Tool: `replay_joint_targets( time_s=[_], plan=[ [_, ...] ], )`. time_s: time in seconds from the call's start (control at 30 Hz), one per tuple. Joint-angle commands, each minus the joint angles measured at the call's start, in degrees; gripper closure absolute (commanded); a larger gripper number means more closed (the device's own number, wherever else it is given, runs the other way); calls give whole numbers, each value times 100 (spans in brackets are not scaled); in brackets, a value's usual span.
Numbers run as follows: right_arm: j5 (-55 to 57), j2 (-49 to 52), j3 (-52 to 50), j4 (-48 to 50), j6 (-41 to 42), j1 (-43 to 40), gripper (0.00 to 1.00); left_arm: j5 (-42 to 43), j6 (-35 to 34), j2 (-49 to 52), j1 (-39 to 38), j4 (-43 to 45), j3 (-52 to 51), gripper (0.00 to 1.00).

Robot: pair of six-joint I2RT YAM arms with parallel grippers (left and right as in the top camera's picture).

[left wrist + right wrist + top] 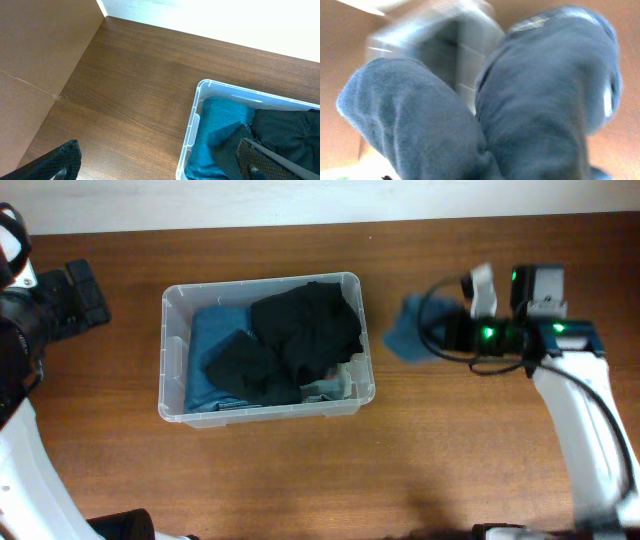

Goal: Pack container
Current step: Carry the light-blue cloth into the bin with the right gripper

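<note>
Right gripper (438,332) is clamped on a blue cloth (405,332), which is blurred overhead and fills its wrist view. Just past the cloth stands the container (167,355), on the table (300,470) between this gripper and the left gripper (86,296), touching neither. Black clothes (300,330) lie inside it over a teal towel (205,350). The left gripper's fingers (65,160) are spread wide with nothing between them, and the container is well below the fingertips.
</note>
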Motion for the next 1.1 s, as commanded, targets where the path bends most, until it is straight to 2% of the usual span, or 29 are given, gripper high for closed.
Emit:
replay_joint_targets(
  time_s=[0.0, 0.1, 0.2, 0.27, 0.3, 0.43, 0.6, 0.67, 0.7, 0.73, 0.77, 0.93, 1.07],
  plan=[
    [-579, -619, 1010, 476, 9, 831, 96, 22, -31, -59, 20, 0, 15, 1],
    [-1200, -584, 1263, 1858, 739, 1659, 96, 24, -31, -59, 20, 0, 15, 1],
    [-1150, -140, 1259, 2872, 1078, 2516, 96, 24, -31, -59, 20, 0, 15, 1],
    [-964, 227, 1259, 3086, 1147, 2905, 96, 24, -31, -59, 20, 0, 15, 1],
    [-590, 710, 1259, 3165, 1250, 3250, 96, 24, -31, -59, 20, 0, 15, 1],
    [310, 2000, 1259, 3318, 1250, 3768, 96, 24, -31, -59, 20, 0, 15, 1],
    [203, 3711, 1259, 3888, 1244, 4019, 96, 22, -31, -59, 20, 0, 15, 1],
    [-258, 3958, 1259, 3884, 1244, 3998, 83, 24, -31, -59, 20, 0, 15, 1],
    [-520, 4019, 1259, 3827, 1244, 3969, 64, 22, -31, -59, 20, 0, 15, 1],
    [-614, 4022, 1259, 3766, 1228, 3956, 53, 24, -31, -59, 20, 0, 15, 1],
    [-693, 3995, 1263, 3650, 1180, 3939, 47, 24, -28, -59, 20, 0, 15, 1],
    [-573, 3414, 1266, 3274, 907, 3888, 31, 22, -31, -59, 20, 0, 15, 1],
    [210, 2208, 1268, 2861, 673, 3891, 17, 24, -31, -59, 20, 0, 15, 1]
  ],
)
